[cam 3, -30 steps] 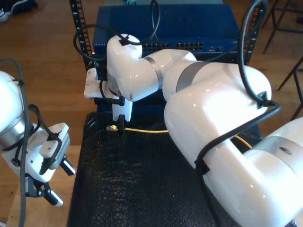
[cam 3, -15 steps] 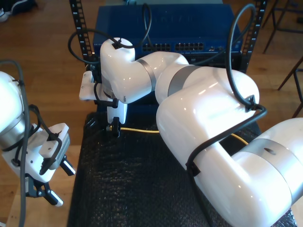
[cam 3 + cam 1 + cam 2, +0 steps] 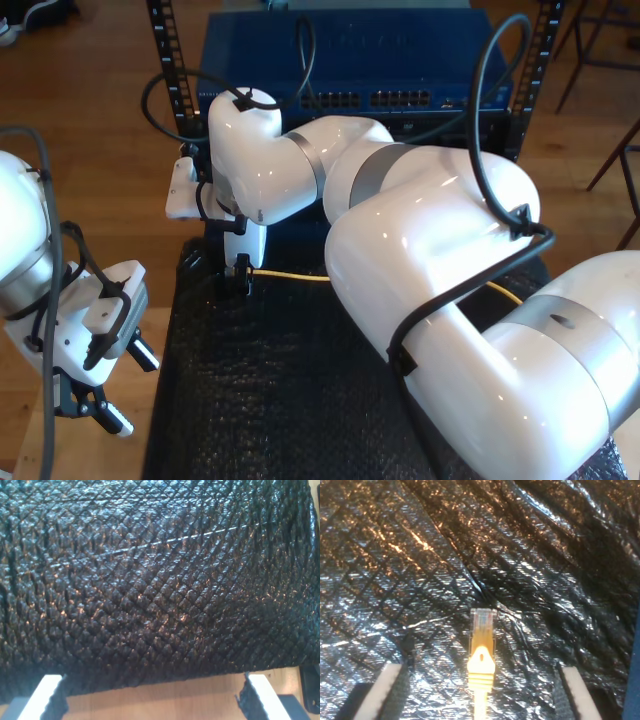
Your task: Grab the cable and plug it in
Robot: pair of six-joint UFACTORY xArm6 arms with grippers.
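On the black mat (image 3: 270,400), near its far edge, the cable (image 3: 290,275) lies with its plug (image 3: 483,621) between my second gripper's (image 3: 479,680) spread fingers, ungripped. My first gripper (image 3: 150,700) hangs open off the mat's exterior-view left edge.

Mat (image 3: 280,400): spread over the bench, in the middle of the exterior view. Cable (image 3: 290,274): lay on the mat, running toward the exterior view's right, plug (image 3: 483,621) between my second pincer's (image 3: 238,274) fingers. Switch (image 3: 350,70): behind the mat, in a rack. My first pincer (image 3: 100,395): off the mat's edge, at the exterior view's left.
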